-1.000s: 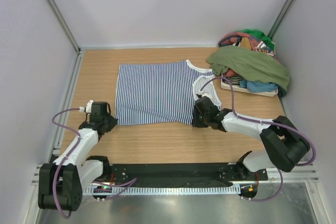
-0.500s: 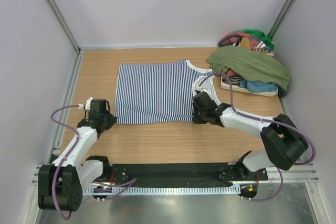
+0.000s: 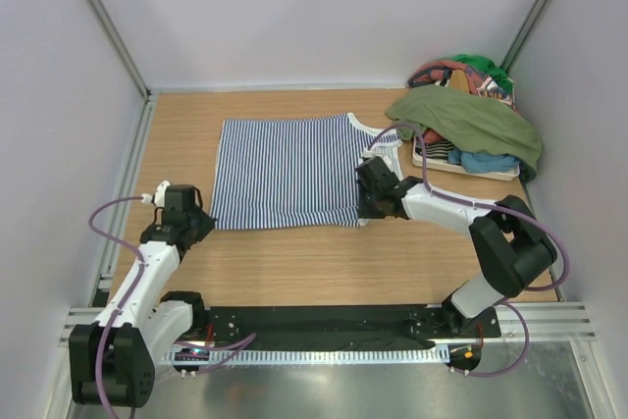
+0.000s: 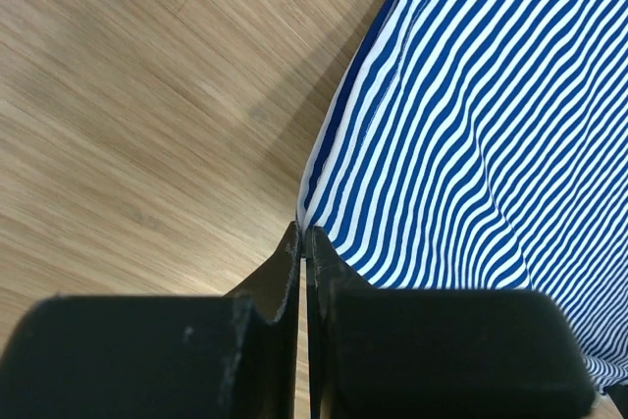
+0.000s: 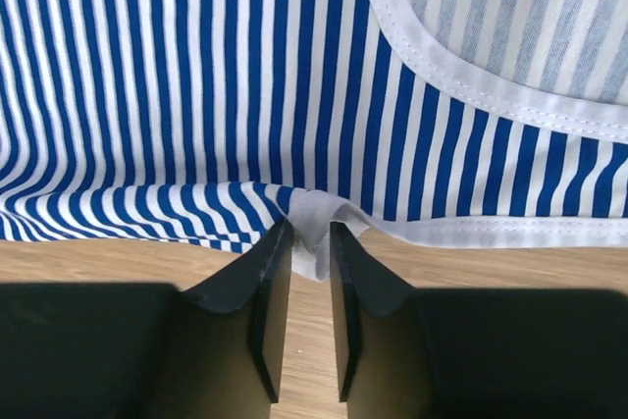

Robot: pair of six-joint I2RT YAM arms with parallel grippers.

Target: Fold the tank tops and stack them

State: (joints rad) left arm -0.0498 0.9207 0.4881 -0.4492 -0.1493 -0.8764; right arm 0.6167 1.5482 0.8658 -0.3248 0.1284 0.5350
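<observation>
The jaws of the left gripper are pressed together to a thin line. The near-left corner of the striped tank top sits exactly at their tips, and it seems to us to be pinched there. The jaws of the right gripper stand only a little apart, and a small fold of the white trim is between them. This fold is on the near edge of the top, beside the armhole, and around it the stripes are bunched in small wrinkles.

The striped tank top lies spread flat on the wooden table, somewhat toward the far edge. Its hem points to the left edge and its neck to the right edge. The olive green tank top lies crumpled over a pile of other clothes in the far right corner, on a white tray. It is just beside the shoulder straps of the striped one, but we cannot tell if the two touch.
</observation>
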